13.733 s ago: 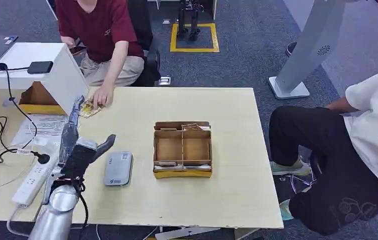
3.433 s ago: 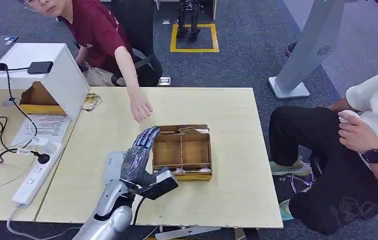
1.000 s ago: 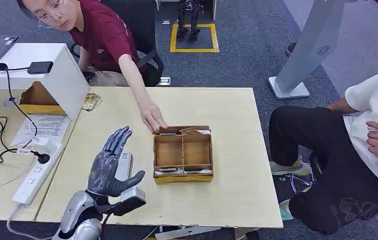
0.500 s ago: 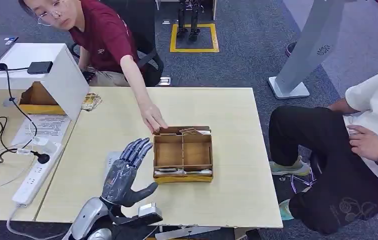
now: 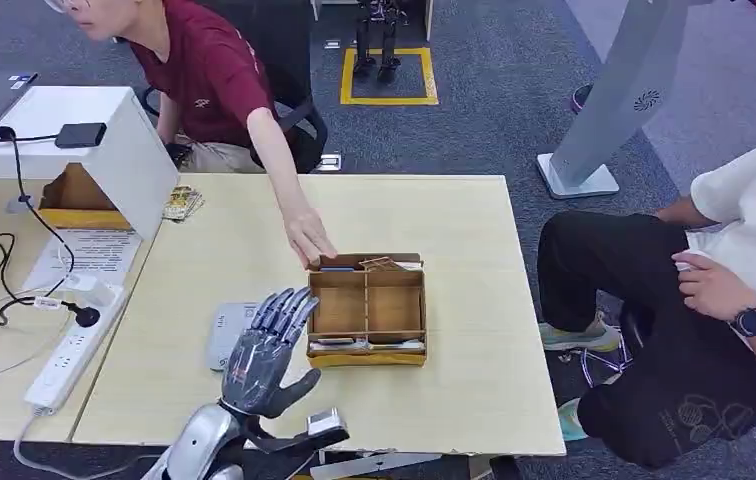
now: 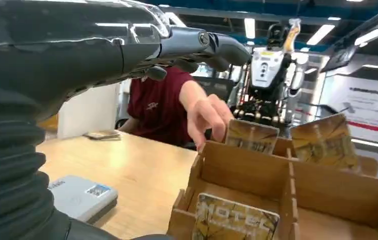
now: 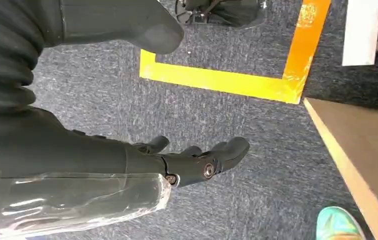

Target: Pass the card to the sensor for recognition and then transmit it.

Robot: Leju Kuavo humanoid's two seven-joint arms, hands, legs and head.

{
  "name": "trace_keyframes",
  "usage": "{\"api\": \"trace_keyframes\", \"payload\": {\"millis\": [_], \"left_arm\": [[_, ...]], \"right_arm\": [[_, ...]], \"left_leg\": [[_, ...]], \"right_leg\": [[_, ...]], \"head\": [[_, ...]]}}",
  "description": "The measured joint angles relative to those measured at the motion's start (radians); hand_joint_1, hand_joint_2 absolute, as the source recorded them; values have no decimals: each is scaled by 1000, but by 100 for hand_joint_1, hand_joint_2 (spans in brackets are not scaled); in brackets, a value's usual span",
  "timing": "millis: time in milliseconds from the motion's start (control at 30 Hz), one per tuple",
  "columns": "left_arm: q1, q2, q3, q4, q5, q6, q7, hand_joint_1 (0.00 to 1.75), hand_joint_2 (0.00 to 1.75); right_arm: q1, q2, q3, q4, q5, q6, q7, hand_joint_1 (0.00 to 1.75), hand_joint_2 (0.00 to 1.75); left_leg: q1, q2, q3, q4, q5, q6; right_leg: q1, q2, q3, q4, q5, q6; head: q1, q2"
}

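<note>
Left wrist view: gold-patterned card point(image 6: 235, 220) upright.

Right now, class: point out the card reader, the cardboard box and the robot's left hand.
card reader point(image 5: 222, 333), head view, bare grey top.
cardboard box point(image 5: 365, 357), head view, front wall.
left hand point(image 5: 260, 363), head view, palm's back.

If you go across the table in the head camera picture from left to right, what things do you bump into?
White power strip → grey card reader → the robot's left hand → brown cardboard box.
</note>
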State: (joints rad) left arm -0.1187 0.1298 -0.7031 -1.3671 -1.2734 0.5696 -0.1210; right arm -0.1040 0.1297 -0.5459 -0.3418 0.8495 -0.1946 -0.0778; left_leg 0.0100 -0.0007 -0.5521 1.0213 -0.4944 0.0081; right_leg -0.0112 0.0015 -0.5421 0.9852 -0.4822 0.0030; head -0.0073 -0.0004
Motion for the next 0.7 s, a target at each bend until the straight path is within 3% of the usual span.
{"api": "trace_keyframes", "payload": {"millis": [267, 700], "left_arm": [[-33, -31, -11, 105, -13, 10, 20, 0, 175], [-53, -61, -11, 174, -27, 12, 51, 0, 175]], "right_arm": [[-7, 0, 2, 1, -3, -2, 3, 0, 175], [-11, 1, 8, 3, -6, -2, 8, 0, 175]], "left_leg": [[0, 0, 0, 0, 0, 0], [0, 0, 0, 0, 0, 0]], "right_leg": [[0, 0, 0, 0, 0, 0], [0, 0, 0, 0, 0, 0]], "head": [[0, 0], [0, 0]]}}
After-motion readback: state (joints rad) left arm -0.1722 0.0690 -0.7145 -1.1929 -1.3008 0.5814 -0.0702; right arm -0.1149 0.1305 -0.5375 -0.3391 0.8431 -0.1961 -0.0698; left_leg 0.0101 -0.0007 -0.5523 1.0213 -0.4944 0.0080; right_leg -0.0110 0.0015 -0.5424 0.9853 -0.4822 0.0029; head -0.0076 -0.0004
